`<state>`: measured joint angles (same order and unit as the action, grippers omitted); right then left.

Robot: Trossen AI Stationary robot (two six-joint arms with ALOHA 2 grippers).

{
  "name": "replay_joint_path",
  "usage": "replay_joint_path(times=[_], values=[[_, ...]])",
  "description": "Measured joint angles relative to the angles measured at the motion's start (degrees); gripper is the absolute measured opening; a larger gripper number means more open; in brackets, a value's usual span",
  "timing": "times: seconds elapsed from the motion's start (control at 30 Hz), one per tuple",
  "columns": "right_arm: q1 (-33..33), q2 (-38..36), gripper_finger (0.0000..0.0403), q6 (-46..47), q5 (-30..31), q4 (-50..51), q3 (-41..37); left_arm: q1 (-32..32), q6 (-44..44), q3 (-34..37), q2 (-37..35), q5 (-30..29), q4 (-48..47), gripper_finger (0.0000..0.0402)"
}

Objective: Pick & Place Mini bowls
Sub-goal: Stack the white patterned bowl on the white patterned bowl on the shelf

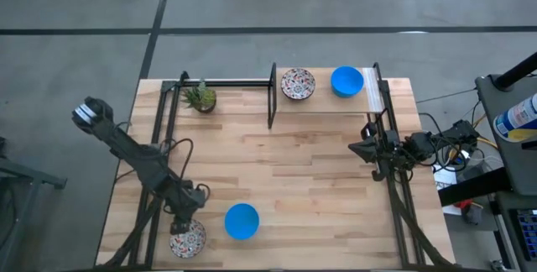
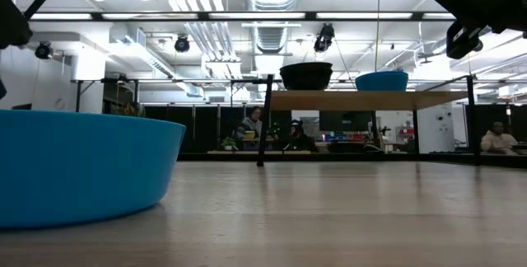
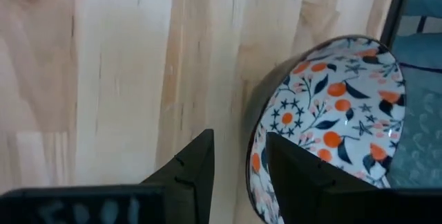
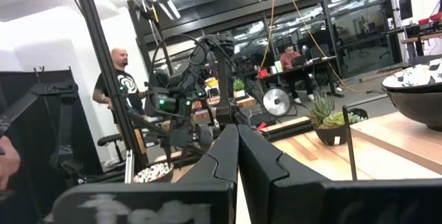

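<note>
My left gripper (image 1: 185, 224) (image 3: 239, 141) is open at the table's near left corner, over a floral mini bowl (image 1: 188, 239) (image 3: 331, 113). One finger stands inside the bowl and one outside, astride its rim. A blue mini bowl (image 1: 242, 221) (image 2: 82, 168) sits on the table just right of it. Another floral bowl (image 1: 298, 84) (image 4: 421, 92) and another blue bowl (image 1: 346, 81) (image 2: 381, 81) stand on a raised wooden shelf (image 1: 323, 104) at the far edge. My right gripper (image 1: 354, 148) (image 4: 238, 131) is shut and holds nothing, waiting at the right side above the table. My left gripper comes at the floral bowl's rim (image 3: 257, 137) from above, pointing down, with the inner finger (image 3: 297, 172) close against the rim's inside. Bare wood shows between the outer finger (image 3: 197, 169) and the bowl's wall. I cannot tell whether it touches the bowl, which rests on the table.
A small potted plant (image 1: 200, 97) (image 4: 331, 120) stands at the far left. Black frame posts (image 1: 272, 96) hold up the shelf, and rails run along both table sides. The table's middle (image 1: 285, 171) is bare wood. People sit in the room behind.
</note>
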<state>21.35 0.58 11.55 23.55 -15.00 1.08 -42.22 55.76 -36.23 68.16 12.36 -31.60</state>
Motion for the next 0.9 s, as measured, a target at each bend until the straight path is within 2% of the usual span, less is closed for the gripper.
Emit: replay_joint_path(times=[0.33,0.47,0.63,0.9], values=[[0.00,0.00,0.0008,0.00,0.01,0.00,0.00,-0.02,1.50,-0.02,4.07,0.24,0.20,0.0118],[0.01,0.00,0.0008,0.00,0.00,0.00,0.00,-0.04,2.25,-0.02,4.70,0.24,0.33,0.0084],[-0.01,0.00,0.0008,0.00,0.00,0.00,0.00,-0.04,3.55,-0.12,4.50,0.87,1.54,0.0014],[0.01,-0.02,0.0008,0.00,0.00,0.00,0.00,0.35,4.52,-1.15,2.89,-1.60,-0.18,0.0004]])
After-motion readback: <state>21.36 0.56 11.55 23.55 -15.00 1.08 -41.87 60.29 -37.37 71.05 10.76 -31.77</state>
